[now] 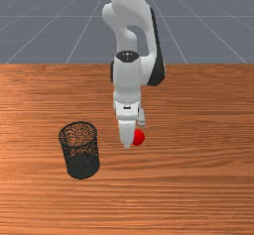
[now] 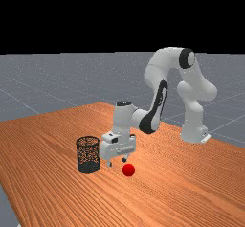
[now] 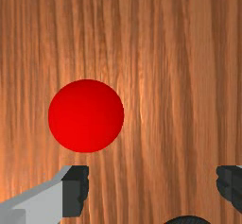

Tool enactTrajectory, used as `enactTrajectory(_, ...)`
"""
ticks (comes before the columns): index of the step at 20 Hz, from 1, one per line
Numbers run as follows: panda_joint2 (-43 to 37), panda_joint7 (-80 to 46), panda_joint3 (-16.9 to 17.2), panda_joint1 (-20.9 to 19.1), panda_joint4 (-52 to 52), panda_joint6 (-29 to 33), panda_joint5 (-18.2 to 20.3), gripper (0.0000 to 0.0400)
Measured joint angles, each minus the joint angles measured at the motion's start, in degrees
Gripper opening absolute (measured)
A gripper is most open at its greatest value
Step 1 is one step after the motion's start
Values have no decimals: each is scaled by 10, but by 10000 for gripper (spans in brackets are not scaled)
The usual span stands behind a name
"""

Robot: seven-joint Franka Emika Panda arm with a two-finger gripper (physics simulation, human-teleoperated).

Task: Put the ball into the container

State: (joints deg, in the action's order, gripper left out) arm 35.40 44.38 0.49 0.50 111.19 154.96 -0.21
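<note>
Ball point(image 3: 86, 116): solid red. Container point(image 1: 82, 166): black, with an open mesh pattern. Tabletop point(image 1: 198, 194): orange-brown, with darker wood-grain streaks. Arm point(image 2: 194, 123): white, with black sections along its links and joints. End effector point(image 2: 117, 162): white housing, dark grey to black fingertips. Floor point(image 1: 44, 26): blue-grey, marked with a grid of pale lines. Backdrop point(image 2: 95, 15): uniform black.

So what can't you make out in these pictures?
- Wrist view: one finger of the gripper is cut off by the picture's edge.
- Wrist view: a dark curved thing is cut off by the lower edge; I can't tell what it is.
- Front view: part of the ball is hidden by the gripper.
- Front view: the floor of the container is obscured by its mesh wall.
</note>
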Motion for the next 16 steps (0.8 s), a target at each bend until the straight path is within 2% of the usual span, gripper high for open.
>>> enactTrajectory(6,-49,2,-1,-4,93,46,2,400)
enactTrajectory(8,-51,-5,5,3,96,45,-3,400)
enactTrajectory(12,-67,5,-5,-6,100,31,6,400)
enactTrajectory(16,-67,-35,6,25,98,30,-4,400)
